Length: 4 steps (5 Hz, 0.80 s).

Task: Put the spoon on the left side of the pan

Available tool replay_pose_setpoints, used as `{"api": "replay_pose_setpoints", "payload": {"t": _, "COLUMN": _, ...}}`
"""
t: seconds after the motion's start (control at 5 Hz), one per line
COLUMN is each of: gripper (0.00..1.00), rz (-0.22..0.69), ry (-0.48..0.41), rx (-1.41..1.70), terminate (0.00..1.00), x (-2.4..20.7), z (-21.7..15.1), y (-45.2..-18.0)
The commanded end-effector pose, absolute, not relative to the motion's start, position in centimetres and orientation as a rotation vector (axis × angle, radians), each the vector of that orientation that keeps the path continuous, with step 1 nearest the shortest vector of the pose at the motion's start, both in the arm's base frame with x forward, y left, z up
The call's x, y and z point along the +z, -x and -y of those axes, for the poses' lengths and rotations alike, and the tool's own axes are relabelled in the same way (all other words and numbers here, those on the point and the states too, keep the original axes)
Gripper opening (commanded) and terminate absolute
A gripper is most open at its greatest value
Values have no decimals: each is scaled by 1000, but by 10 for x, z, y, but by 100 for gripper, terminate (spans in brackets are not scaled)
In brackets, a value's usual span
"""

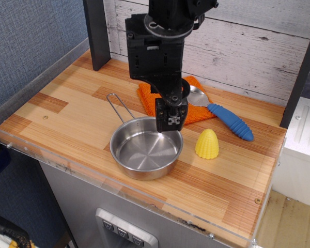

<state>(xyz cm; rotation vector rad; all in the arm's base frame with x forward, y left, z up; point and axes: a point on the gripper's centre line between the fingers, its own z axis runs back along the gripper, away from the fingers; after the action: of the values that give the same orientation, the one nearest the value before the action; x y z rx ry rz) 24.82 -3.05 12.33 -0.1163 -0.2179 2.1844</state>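
Jaws on the gripper look pressed together, holding nothing, hanging over the far rim of the pan. Behind it, the spoon lies with its bowl on the orange cloth and its blue handle on bare wood, near the yellow corn toy. Left of the pan, open wood runs to the table edge.

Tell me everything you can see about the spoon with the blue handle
The spoon has a shiny silver metal bowl and a thick, ribbed, bright-blue handle, probably plastic. It lies flat, the bowl resting on the orange cloth and the handle running down-right onto the wooden tabletop. It sits behind the yellow corn toy, apart from it. The gripper isn't touching it.
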Motion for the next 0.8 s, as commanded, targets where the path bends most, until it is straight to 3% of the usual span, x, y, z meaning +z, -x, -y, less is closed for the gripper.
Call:
{"api": "replay_pose_setpoints", "payload": {"t": 0.0, "gripper": 100, "rz": 218, "ry": 116, "rx": 2184, "terminate": 0, "x": 123, "z": 30, "y": -248}}
{"api": "replay_pose_setpoints", "payload": {"t": 0.2, "gripper": 100, "rz": 188, "ry": 103, "rx": 2034, "terminate": 0, "x": 117, "z": 32, "y": -261}}
{"api": "replay_pose_setpoints", "payload": {"t": 0.6, "gripper": 100, "rz": 157, "ry": 110, "rx": 1848, "terminate": 0, "x": 100, "z": 74, "y": -296}}
